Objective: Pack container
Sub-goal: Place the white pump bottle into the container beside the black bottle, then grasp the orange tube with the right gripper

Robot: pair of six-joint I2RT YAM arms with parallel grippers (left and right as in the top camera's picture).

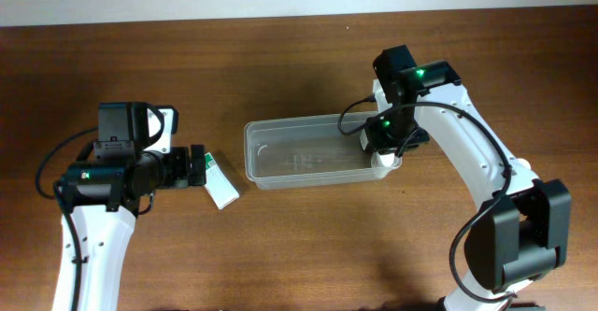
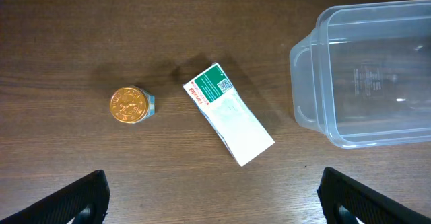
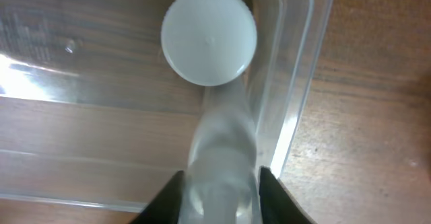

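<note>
The clear container (image 1: 299, 157) sits in the middle of the tabletop (image 1: 308, 255) and looks almost bare inside. At its right end, the right claw (image 3: 221, 190) is clamped on a bottle (image 3: 209, 35) with a white cap, down in the corner. I think the packing is just starting. The box (image 2: 229, 113) and the little gold-topped jar (image 2: 131, 105) lie outside, near the left claw (image 2: 212, 204), whose fingers are wide apart.

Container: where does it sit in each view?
Overhead: container at centre of frame.
Left wrist: upper right, cut by the frame edge.
Right wrist: fills most of the frame, behind the white-capped bottle.
Landmark: white-and-green box off its left end, in overhead and left wrist only.
</note>
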